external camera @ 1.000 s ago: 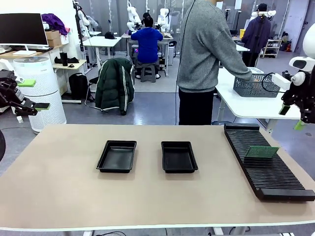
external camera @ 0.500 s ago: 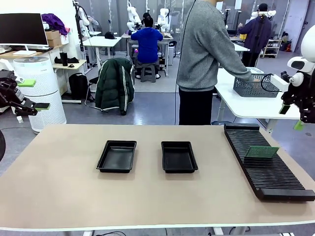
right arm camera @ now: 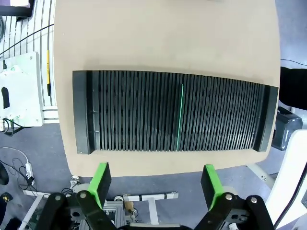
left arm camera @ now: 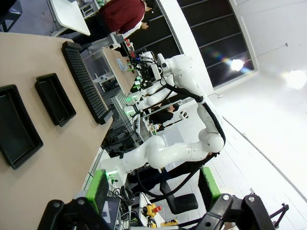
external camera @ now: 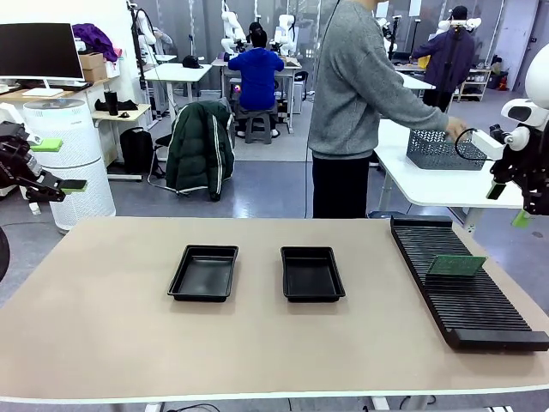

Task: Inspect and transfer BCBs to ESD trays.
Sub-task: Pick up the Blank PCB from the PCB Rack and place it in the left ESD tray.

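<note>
R gripper (right arm camera: 156, 186) wide apart, empty, above rack (right arm camera: 124, 110). BCB (right arm camera: 180, 117) on edge in slot: prob. light, stiff, fragile; pinch top edge.

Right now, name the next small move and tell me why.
Probably lower the right gripper toward the BCB standing on edge in the slotted rack. Its jaws are open and it hangs above the rack, while both ESD trays lie empty.

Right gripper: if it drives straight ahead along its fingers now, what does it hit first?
Probably the slotted rack, just beside the upright BCB; the right gripper is open above it, depth unclear.
</note>
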Robot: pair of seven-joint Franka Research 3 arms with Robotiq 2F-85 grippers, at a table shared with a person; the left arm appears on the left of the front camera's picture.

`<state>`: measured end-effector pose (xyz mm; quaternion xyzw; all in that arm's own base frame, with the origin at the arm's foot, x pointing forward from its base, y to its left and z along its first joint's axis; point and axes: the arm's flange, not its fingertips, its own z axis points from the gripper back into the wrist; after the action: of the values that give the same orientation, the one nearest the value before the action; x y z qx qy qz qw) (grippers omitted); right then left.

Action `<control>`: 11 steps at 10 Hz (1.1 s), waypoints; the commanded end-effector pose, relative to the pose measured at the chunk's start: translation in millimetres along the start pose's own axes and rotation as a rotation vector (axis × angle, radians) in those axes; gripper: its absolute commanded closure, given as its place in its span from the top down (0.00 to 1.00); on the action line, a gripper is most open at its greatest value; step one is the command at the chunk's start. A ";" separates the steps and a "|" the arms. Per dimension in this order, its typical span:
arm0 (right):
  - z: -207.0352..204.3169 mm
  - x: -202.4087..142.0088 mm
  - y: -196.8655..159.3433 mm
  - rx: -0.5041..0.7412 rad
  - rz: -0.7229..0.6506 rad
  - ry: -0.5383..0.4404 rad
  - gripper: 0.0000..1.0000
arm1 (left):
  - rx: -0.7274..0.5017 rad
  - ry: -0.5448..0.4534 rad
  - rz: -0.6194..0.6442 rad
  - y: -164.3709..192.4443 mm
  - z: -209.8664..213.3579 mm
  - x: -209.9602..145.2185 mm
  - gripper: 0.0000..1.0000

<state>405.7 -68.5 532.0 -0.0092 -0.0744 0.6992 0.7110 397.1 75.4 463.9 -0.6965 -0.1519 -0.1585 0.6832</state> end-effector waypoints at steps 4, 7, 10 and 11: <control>-31.8 -9.9 -4.4 -0.102 0.022 -0.004 1.00 | 0.007 -0.013 -0.005 -1.6 -1.0 -1.0 1.00; -59.6 -16.8 -5.4 -0.109 0.052 -0.018 1.00 | 0.007 -0.013 -0.005 -1.6 -1.0 -1.0 1.00; -92.3 -18.3 -9.1 -0.124 0.101 -0.035 1.00 | 0.007 -0.013 -0.005 -1.6 -1.0 -1.0 1.00; -101.3 -18.1 -9.6 -0.127 0.108 -0.031 1.00 | 0.007 -0.013 -0.005 -1.6 -1.0 -1.0 1.00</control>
<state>423.4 -77.0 442.3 -0.0486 -0.1067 0.7201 0.6838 397.1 75.4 463.9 -0.6965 -0.1519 -0.1585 0.6832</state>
